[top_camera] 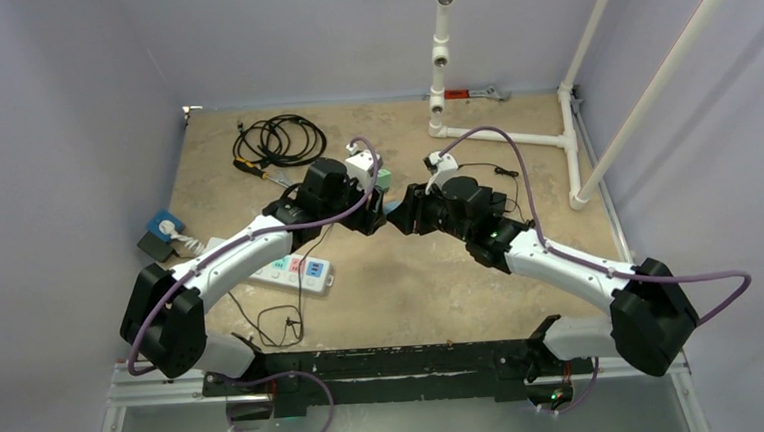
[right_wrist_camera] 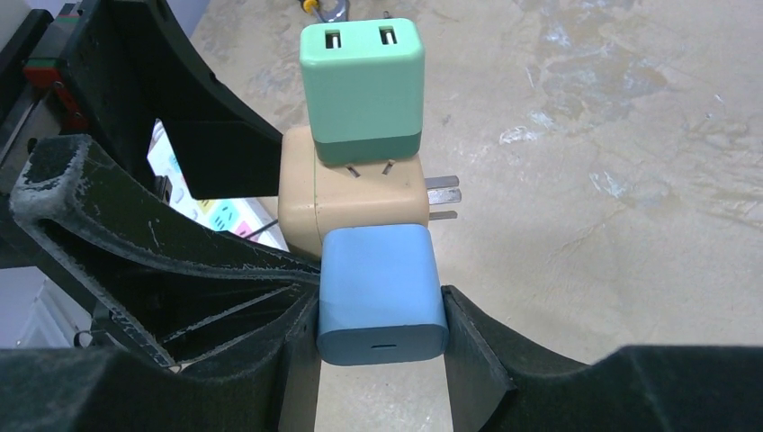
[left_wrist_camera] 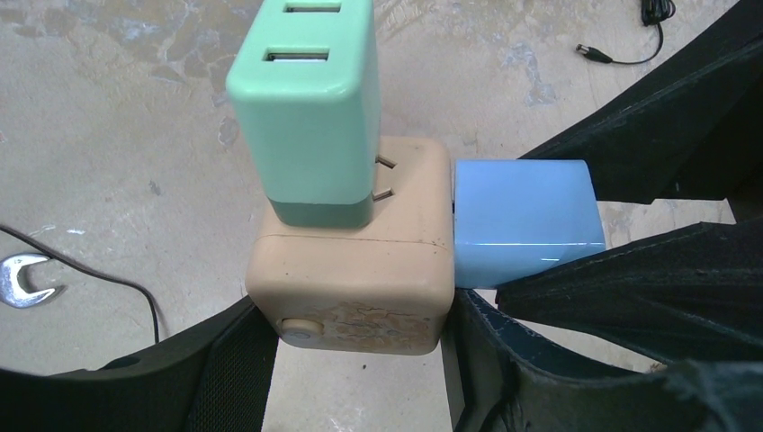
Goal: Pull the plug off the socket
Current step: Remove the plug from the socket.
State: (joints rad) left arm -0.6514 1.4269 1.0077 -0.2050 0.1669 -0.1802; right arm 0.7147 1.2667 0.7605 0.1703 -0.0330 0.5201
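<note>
Above the bench, clamping beige socket cube in left tool, blue plug in right tool; plug still seated, pull pending.

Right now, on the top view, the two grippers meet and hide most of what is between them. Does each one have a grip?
Observer: The right gripper is shut on the blue plug, one finger on each side.
Operator: And the left?
Observer: The left gripper clamps the beige cube, the socket, by its lower end.
Operator: Is blue out yet?
Observer: No, it sits flush against the cube's side.
</note>
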